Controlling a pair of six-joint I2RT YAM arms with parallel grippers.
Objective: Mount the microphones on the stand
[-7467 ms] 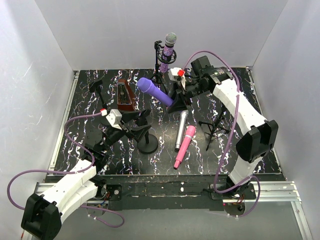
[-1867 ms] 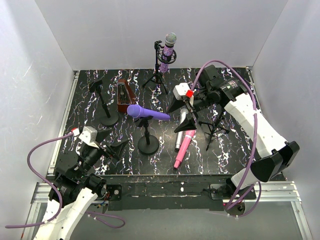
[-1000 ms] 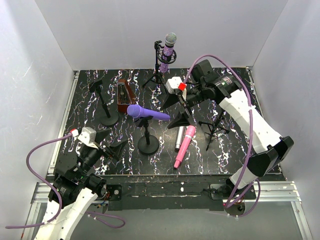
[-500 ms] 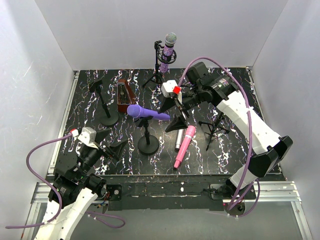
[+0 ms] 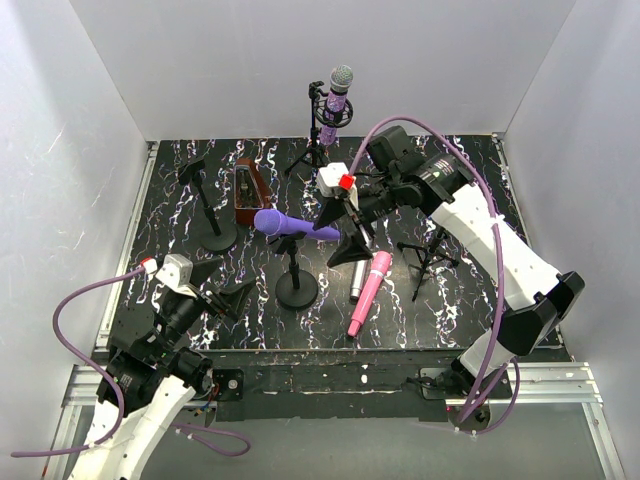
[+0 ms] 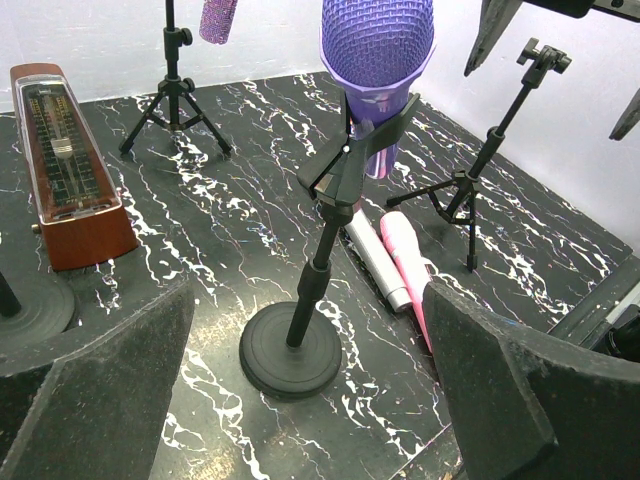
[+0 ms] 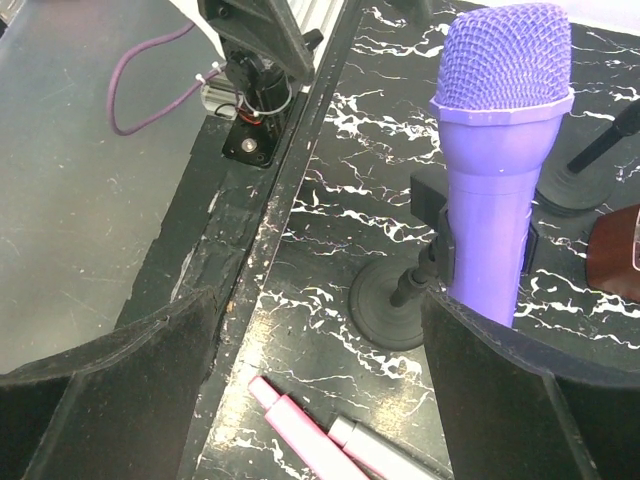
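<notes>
A smooth violet microphone (image 5: 293, 224) lies level in the clip of the round-base stand (image 5: 296, 287), head to the left. My right gripper (image 5: 340, 226) hangs open at the microphone's tail end; in the right wrist view the violet microphone (image 7: 497, 170) rises just behind my right finger (image 7: 520, 390). Flat on the table lie a silver microphone (image 5: 357, 277) and a pink microphone (image 5: 368, 293). The glittery purple microphone (image 5: 338, 100) stands in the back tripod stand (image 5: 316, 150). My left gripper (image 5: 215, 285) is open near the front left, facing the stand (image 6: 318, 265), nothing between its fingers.
A dark red wedge-shaped box (image 5: 249, 192) stands at the back left beside a bare round-base stand (image 5: 212, 218). A bare tripod stand (image 5: 430, 245) stands right of the lying microphones. White walls close off the table on three sides.
My right gripper has moved left, from over the silver microphone to the violet microphone's tail. Before that the violet microphone went into the clip and my left arm drew back.
</notes>
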